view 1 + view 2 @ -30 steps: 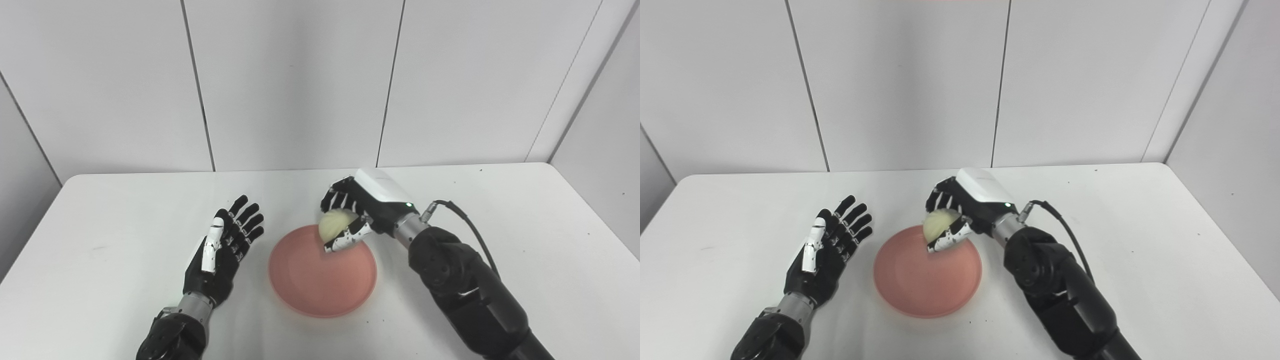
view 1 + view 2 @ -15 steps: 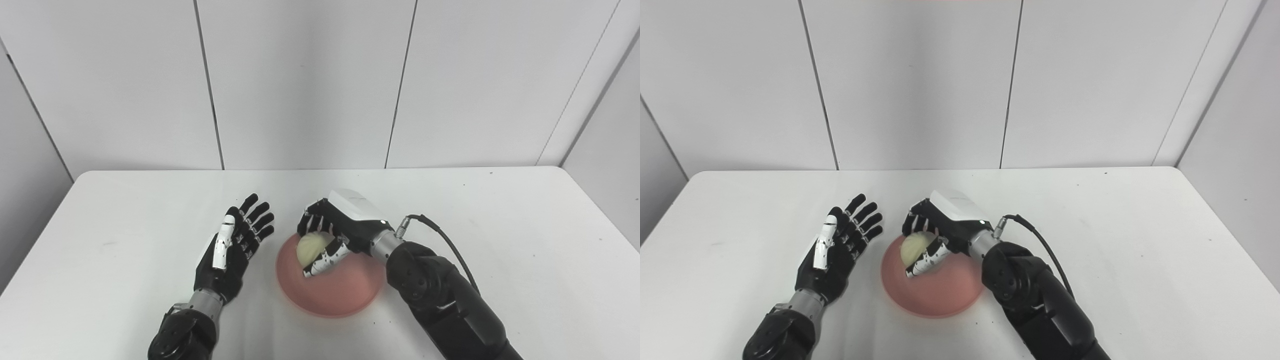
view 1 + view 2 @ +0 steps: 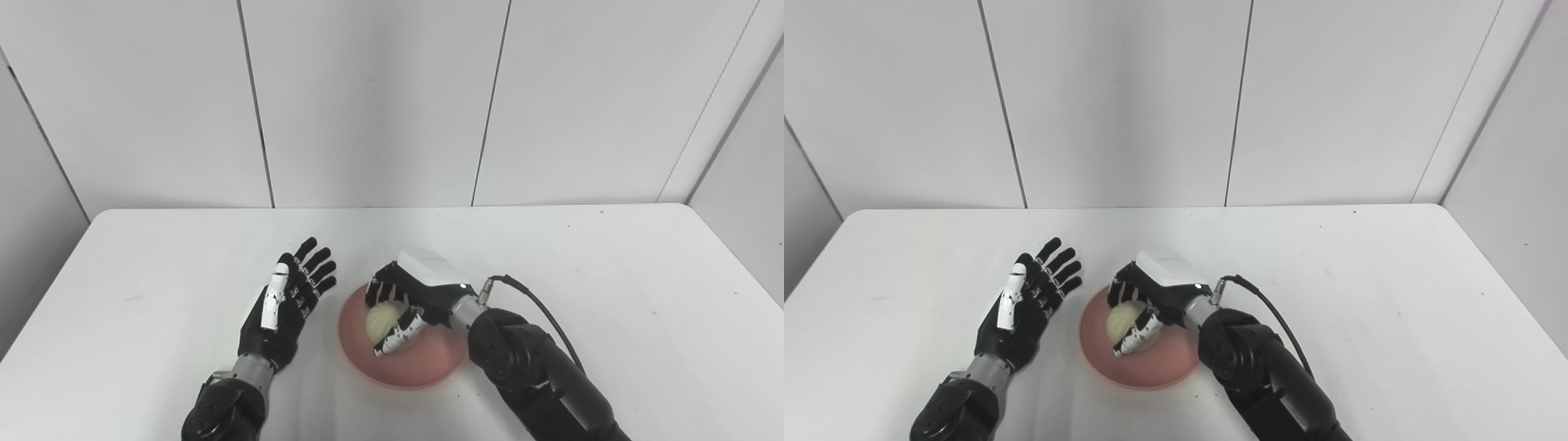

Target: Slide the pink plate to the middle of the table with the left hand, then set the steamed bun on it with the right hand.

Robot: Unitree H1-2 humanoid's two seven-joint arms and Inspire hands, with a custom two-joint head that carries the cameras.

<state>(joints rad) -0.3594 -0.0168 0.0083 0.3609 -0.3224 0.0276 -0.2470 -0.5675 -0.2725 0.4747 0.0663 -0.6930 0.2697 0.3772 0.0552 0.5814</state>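
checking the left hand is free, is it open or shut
Open. The left hand is held above the table beside the pink plate, fingers spread, holding nothing.

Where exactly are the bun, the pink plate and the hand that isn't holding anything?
bun [image 3: 381, 318]: left eye view, on its pale top between the fingers.
plate [image 3: 422, 367]: left eye view, on its bare near inside.
left hand [image 3: 1020, 312]: right eye view, on the palm, fingers spread.

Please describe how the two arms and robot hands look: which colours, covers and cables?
Both arms are glossy black with silver wrist rings. The left robot hand is black with a white thumb cover. The right robot hand is black with a white back cover, a green light and a black cable.
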